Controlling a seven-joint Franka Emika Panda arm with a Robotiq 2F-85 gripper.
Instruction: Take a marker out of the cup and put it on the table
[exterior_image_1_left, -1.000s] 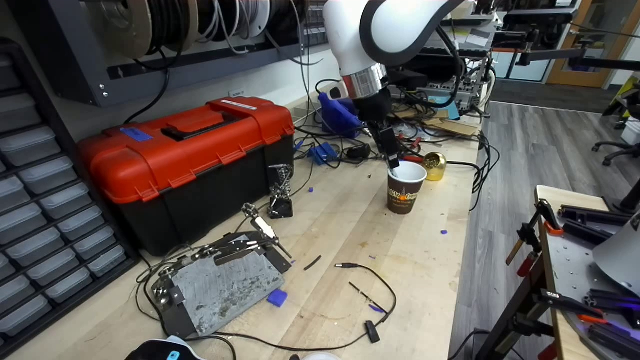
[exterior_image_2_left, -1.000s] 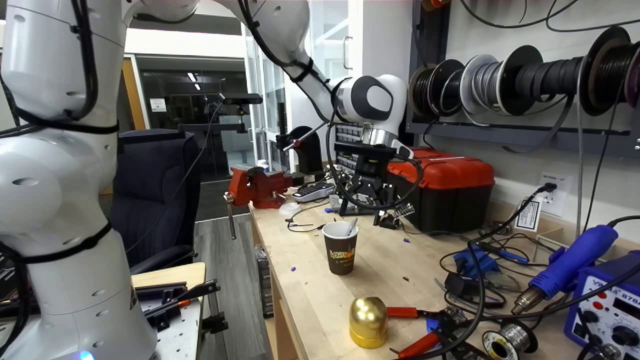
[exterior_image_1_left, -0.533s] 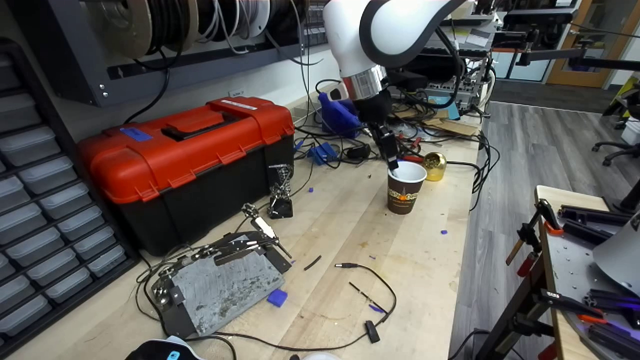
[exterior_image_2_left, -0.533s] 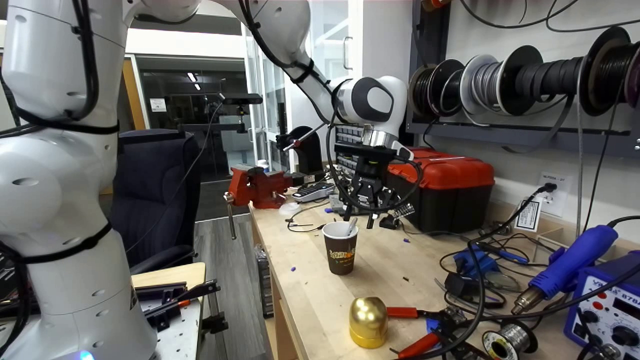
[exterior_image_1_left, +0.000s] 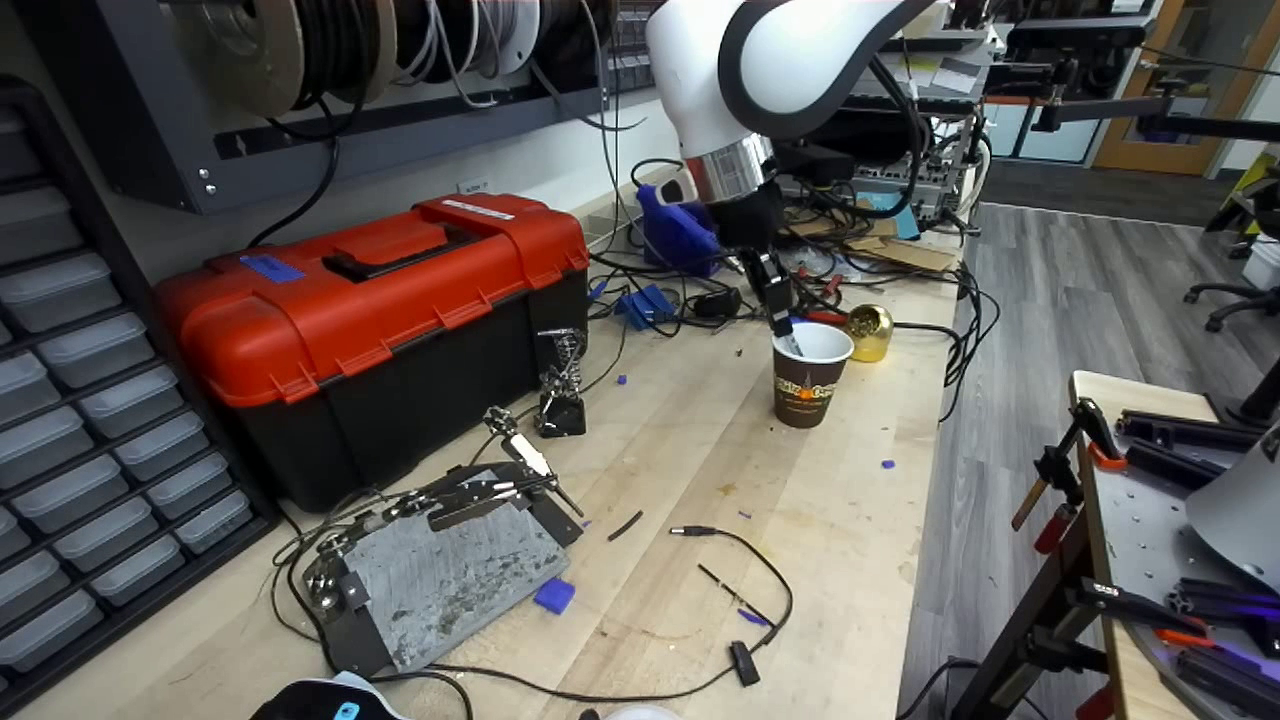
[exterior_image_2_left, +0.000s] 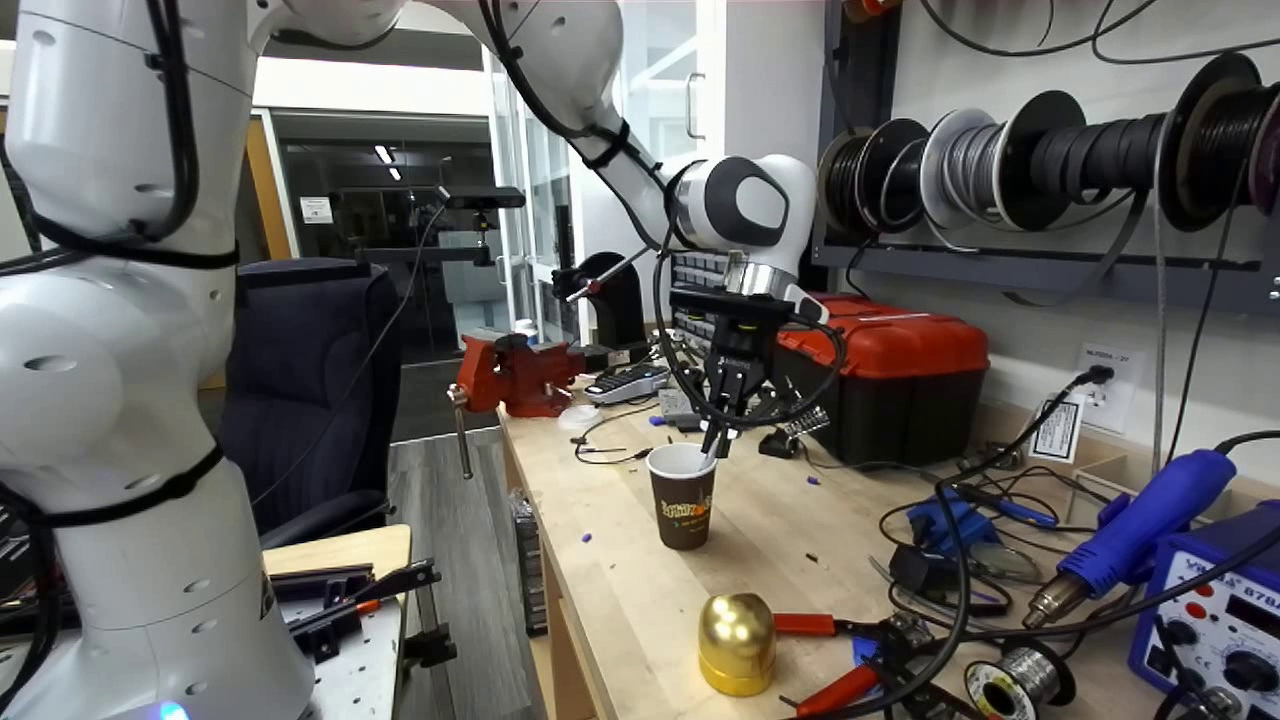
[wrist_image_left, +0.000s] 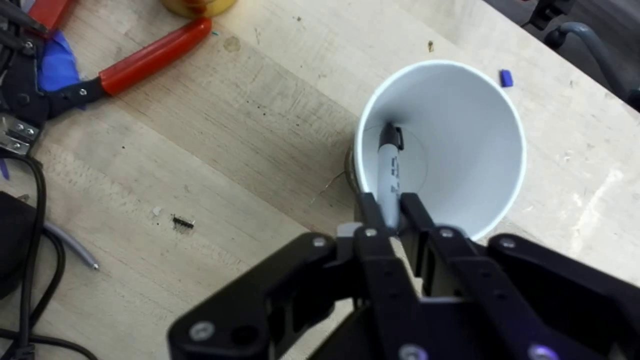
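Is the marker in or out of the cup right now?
In: the wrist view shows the marker extending into the cup, black cap pointing down, with the end effector gripping its upper end.

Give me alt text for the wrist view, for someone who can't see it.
A black end effector is closed on one end of a grey marker that slants, dark end down, inside a white-lined cup on a light wooden table. A red-handled tool lies at upper left, and black cables run along the lower left.
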